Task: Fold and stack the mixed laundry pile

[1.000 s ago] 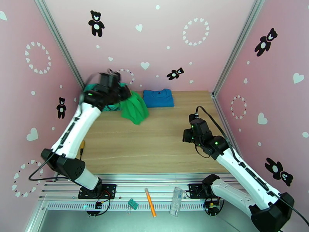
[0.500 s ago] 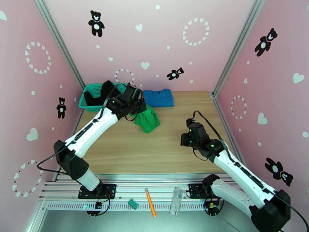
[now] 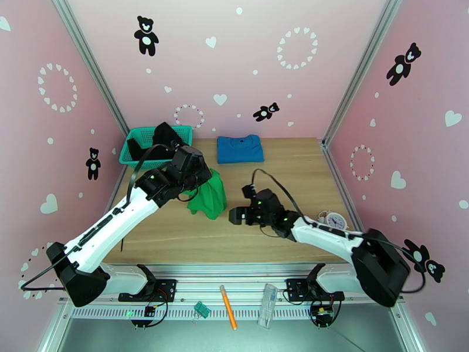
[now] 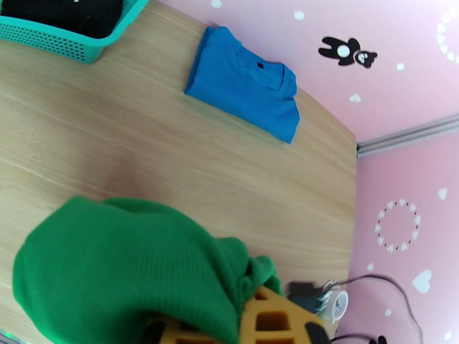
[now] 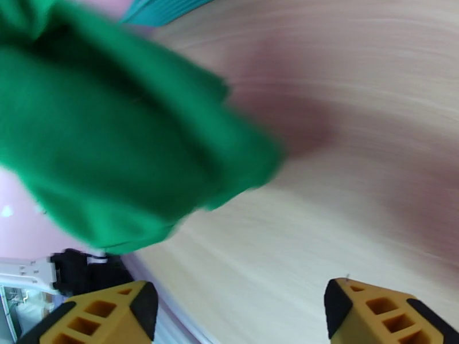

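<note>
The bright green garment [image 3: 208, 196] hangs bunched over the middle-left of the table, with my left gripper [image 3: 198, 177] shut on its top. In the left wrist view the green garment [image 4: 126, 265] drapes over my orange fingers [image 4: 269, 316]. My right gripper [image 3: 234, 215] points left, just right of the cloth, and is open. In the right wrist view its fingers [image 5: 109, 313] stand wide apart with nothing between them, and the green garment [image 5: 115, 139] hangs ahead. The blue shirt [image 3: 239, 149] lies folded at the back. The black garment [image 3: 161, 136] sits in the basket.
The teal mesh basket [image 3: 140, 152] stands at the back left corner. A small white clock [image 3: 335, 219] lies at the table's right edge. Pink walls close in three sides. An orange pen [image 3: 228, 315] and a clear plastic piece [image 3: 268, 305] lie on the front rail.
My left arm carried the green garment from beside the basket toward the table's middle. My right arm swung left toward it and its jaws opened.
</note>
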Action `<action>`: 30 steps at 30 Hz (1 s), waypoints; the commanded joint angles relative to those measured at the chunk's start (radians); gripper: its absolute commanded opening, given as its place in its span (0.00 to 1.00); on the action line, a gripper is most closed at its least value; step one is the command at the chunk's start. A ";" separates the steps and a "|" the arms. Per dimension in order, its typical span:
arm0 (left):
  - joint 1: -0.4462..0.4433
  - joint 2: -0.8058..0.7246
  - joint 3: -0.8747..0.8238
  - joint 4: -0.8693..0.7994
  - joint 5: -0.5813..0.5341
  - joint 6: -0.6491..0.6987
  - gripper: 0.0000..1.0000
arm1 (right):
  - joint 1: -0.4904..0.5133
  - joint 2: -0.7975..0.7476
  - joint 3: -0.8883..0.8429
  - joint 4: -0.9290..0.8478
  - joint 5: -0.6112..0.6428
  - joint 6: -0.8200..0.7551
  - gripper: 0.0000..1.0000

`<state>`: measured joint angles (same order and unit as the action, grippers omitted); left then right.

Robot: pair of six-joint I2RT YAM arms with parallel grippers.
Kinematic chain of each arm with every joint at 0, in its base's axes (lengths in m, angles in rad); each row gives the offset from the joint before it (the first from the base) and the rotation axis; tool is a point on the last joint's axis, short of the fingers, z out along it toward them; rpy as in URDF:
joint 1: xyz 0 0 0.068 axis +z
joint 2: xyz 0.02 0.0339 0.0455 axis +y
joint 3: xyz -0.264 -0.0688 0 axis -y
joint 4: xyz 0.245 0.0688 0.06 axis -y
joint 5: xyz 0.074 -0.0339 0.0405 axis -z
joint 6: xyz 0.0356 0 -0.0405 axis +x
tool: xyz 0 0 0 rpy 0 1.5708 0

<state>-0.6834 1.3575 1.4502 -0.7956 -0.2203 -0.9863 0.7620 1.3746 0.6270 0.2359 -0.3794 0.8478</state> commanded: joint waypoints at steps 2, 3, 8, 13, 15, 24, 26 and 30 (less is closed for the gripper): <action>-0.001 -0.040 0.015 0.051 -0.038 -0.041 0.00 | 0.042 0.069 0.003 0.274 -0.033 0.057 0.85; -0.001 -0.043 0.012 0.052 -0.035 -0.047 0.00 | 0.048 0.075 0.005 0.296 -0.030 0.054 0.85; 0.001 -0.052 0.004 0.056 -0.032 -0.061 0.00 | 0.053 0.111 0.035 0.328 0.009 0.063 0.91; 0.000 -0.053 0.004 0.065 -0.027 -0.068 0.00 | 0.053 0.207 0.052 0.418 0.085 0.125 0.95; 0.000 -0.051 0.006 0.067 -0.020 -0.070 0.00 | 0.055 0.252 0.059 0.469 0.110 0.132 0.96; -0.001 -0.064 -0.008 0.076 -0.004 -0.077 0.00 | 0.062 0.425 0.127 0.669 0.098 0.164 0.77; 0.000 -0.069 -0.010 0.074 -0.011 -0.075 0.00 | 0.065 0.429 0.134 0.663 0.104 0.161 0.64; 0.000 -0.080 -0.017 0.059 -0.037 -0.067 0.00 | 0.066 0.387 0.109 0.617 0.134 0.136 0.51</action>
<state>-0.6834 1.3193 1.4399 -0.7696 -0.2256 -1.0523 0.8223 1.7893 0.7334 0.8345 -0.2749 1.0023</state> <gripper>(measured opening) 0.079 0.524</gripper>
